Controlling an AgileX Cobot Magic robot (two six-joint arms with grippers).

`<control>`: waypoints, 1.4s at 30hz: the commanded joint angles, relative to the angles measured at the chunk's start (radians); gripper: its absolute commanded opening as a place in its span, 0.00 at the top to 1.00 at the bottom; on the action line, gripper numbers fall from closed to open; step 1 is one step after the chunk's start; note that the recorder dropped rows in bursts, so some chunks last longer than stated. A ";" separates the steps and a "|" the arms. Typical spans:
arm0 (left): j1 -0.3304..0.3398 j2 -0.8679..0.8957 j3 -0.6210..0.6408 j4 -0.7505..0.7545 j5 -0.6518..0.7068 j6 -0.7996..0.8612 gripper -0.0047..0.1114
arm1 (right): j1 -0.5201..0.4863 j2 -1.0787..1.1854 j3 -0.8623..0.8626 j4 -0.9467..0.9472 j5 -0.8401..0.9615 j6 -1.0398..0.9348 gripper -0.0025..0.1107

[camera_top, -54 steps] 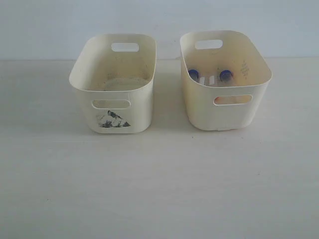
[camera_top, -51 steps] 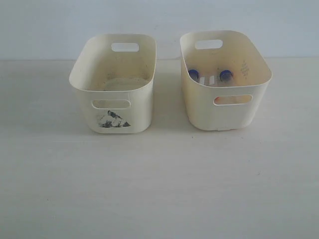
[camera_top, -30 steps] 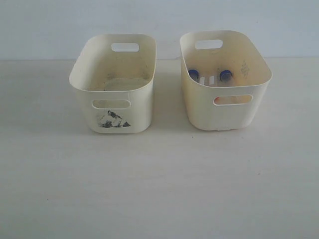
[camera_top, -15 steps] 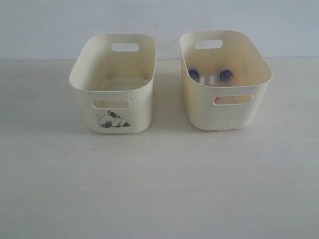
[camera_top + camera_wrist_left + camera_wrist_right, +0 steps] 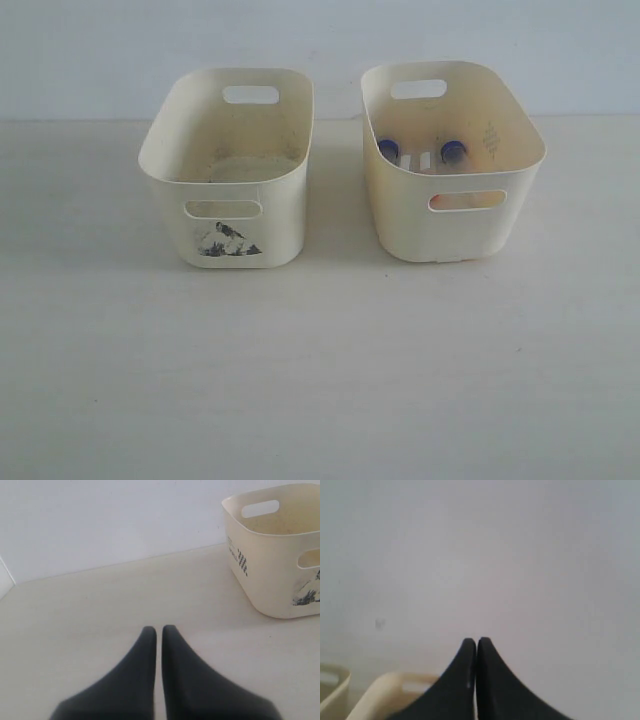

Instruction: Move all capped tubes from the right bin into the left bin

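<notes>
The right bin, cream-yellow with a plain front, stands at the back right of the table. Inside it lie two capped tubes, one with a dark blue cap and another with a dark blue cap. An orange tint shows through its front slot. The left bin, paler with a black picture on its front, stands beside it and also shows in the left wrist view. My left gripper is shut and empty, low over bare table, away from that bin. My right gripper is shut and empty, facing the wall. Neither gripper shows in the exterior view.
A pale wall rises right behind both bins. The table stretches wide in front of them. In the right wrist view, cream bin rims sit low at the edge, blurred.
</notes>
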 commanded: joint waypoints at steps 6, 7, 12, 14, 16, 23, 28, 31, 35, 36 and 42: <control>-0.001 0.000 -0.004 -0.004 -0.009 -0.013 0.92 | -0.002 0.397 -0.278 0.002 0.342 -0.014 0.98; -0.001 0.000 -0.004 -0.004 -0.009 -0.013 0.92 | -0.002 0.414 -0.280 0.002 0.313 -0.014 0.98; -0.001 0.000 -0.004 -0.004 -0.009 -0.013 0.92 | -0.002 0.493 -0.280 0.006 0.180 -0.007 0.98; -0.001 0.000 -0.004 -0.004 -0.009 -0.013 0.92 | -0.002 0.523 -0.280 0.034 0.147 0.001 0.98; -0.001 0.000 -0.004 -0.004 -0.009 -0.013 0.92 | -0.002 0.555 -0.280 0.088 0.108 0.001 0.98; -0.001 0.000 -0.004 -0.004 -0.009 -0.013 0.92 | 0.000 0.786 -0.352 0.192 0.055 -0.001 0.98; -0.001 0.000 -0.004 -0.004 -0.009 -0.013 0.92 | 0.023 0.960 -0.535 0.203 0.241 -0.020 0.98; -0.001 0.000 -0.004 -0.004 -0.009 -0.013 0.92 | 0.055 1.057 -0.680 0.192 0.341 -0.058 0.98; -0.001 0.000 -0.004 -0.004 -0.009 -0.013 0.92 | 0.078 1.209 -0.919 0.156 0.504 -0.020 0.98; -0.001 0.000 -0.004 -0.004 -0.009 -0.013 0.92 | 0.078 1.252 -0.984 0.151 0.557 0.028 0.98; -0.001 0.000 -0.004 -0.004 -0.009 -0.013 0.92 | 0.078 1.507 -1.341 0.108 0.895 0.150 0.98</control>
